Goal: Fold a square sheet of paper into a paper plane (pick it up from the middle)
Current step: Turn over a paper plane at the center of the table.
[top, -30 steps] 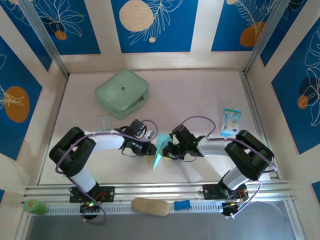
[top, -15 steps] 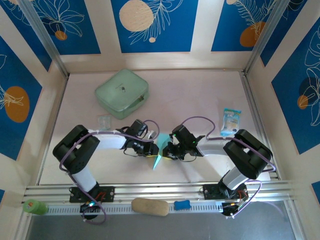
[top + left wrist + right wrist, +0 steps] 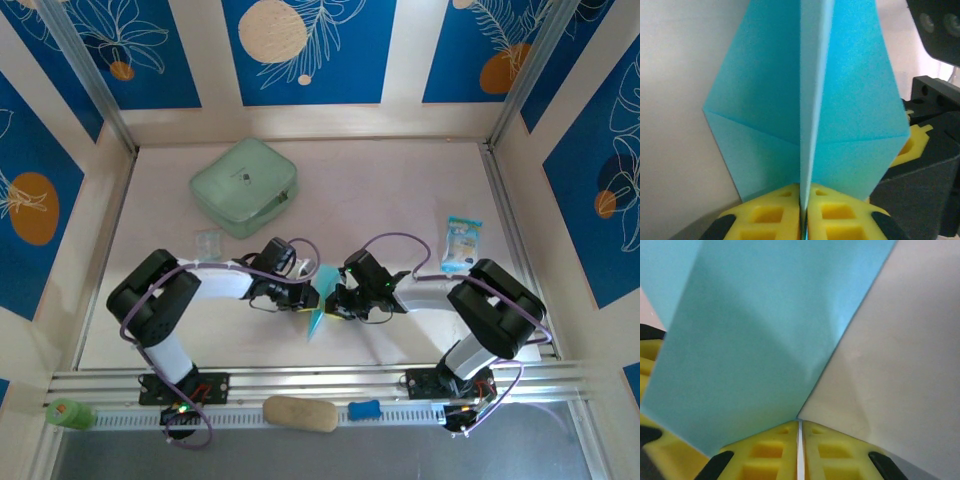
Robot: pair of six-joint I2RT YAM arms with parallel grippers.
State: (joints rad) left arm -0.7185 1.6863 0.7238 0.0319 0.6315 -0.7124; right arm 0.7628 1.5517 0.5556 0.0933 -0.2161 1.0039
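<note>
**Paper plane pinched from both sides**

The paper plane (image 3: 318, 305) sits on the near side of the mint-green case (image 3: 245, 187), a little to its right in the top view. Its long axis runs away from the case, with the sharp tip at the far end from it. It is light cyan-blue, with a raised centre fold and creased flaps on either side. The left gripper (image 3: 801, 200) is pressed closed on that fold. The right gripper (image 3: 799, 432) is clamped on a paper edge.
</note>
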